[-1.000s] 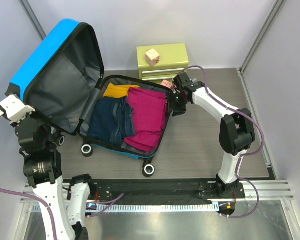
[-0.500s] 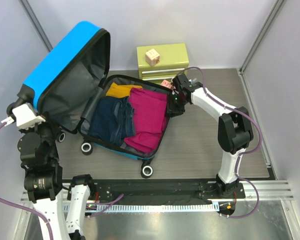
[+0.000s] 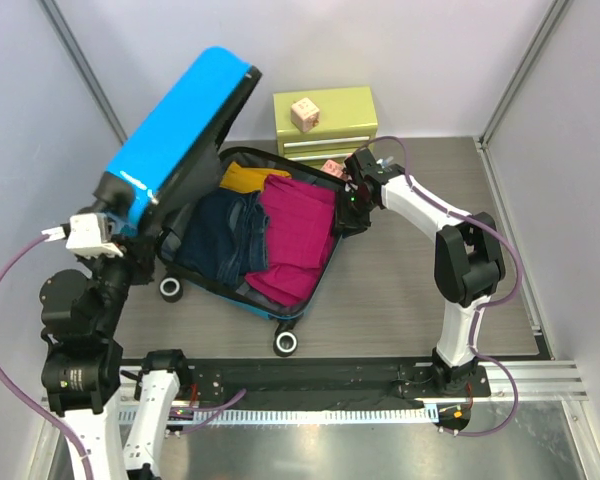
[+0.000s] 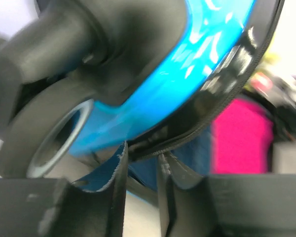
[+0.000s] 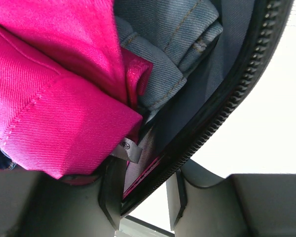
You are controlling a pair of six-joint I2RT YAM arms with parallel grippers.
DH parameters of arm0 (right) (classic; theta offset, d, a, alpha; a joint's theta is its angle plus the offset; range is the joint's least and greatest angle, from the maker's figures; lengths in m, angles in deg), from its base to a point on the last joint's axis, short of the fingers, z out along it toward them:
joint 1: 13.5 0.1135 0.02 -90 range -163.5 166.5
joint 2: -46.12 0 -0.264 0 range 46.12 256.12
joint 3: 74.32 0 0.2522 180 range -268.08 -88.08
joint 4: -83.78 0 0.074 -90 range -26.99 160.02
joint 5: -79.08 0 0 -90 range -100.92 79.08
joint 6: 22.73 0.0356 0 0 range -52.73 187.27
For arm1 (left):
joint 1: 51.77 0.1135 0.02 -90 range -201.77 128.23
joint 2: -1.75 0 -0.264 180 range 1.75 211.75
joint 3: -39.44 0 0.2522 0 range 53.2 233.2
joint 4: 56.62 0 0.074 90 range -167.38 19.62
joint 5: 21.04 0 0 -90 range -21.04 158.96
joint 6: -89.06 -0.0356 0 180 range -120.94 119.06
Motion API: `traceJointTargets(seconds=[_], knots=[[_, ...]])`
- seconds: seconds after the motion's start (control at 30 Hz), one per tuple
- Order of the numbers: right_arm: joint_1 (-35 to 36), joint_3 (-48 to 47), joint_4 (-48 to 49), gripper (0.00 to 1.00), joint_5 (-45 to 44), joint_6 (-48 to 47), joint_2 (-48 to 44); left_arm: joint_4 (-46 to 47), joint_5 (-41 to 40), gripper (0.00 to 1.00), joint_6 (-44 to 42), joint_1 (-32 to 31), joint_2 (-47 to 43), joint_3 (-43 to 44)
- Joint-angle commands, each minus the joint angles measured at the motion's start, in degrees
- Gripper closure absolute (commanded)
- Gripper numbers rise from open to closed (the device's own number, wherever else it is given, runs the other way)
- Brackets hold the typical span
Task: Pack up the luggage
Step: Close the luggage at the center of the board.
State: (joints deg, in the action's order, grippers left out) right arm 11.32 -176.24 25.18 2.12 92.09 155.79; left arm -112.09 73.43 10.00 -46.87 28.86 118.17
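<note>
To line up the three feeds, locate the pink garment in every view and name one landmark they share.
Top external: pink garment lies mid-frame, in the right half of the open luggage.
Left wrist: pink garment is a blurred patch at right, beneath the luggage's raised half.
Right wrist: pink garment fills the left side, close up.
Shared landmark: black zipper edging of the luggage.

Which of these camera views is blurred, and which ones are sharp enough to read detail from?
Left wrist view: heavily smeared, the blue lid of the luggage and its wheel have soft edges. Right wrist view: crisp on the magenta garment weave and the zipper teeth, though the background is blown out white. Top external view: sharp, evenly lit, with soft shadows.
</note>
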Motion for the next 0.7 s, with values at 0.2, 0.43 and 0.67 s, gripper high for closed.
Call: traceJointTargets(seconds=[0.2, 0.43, 0.67], knots=[[0.85, -1.66, 3.27, 0.6, -0.03, 0.32, 2.04, -20.86, 19.6, 0.57, 5.22, -4.38, 2.07, 6.39], [0.85, -2.54, 3.09, 0.6, -0.65, 0.14, 2.39, -35.36, 20.23, 0.44, 3.91, -6.58, 2.59, 14.48], [0.85, -2.37, 1.52, 0.55, -2.48, -0.21, 1.08, -29.75, 13.73, 0.3, 12.15, -6.58, 3.38, 6.25]])
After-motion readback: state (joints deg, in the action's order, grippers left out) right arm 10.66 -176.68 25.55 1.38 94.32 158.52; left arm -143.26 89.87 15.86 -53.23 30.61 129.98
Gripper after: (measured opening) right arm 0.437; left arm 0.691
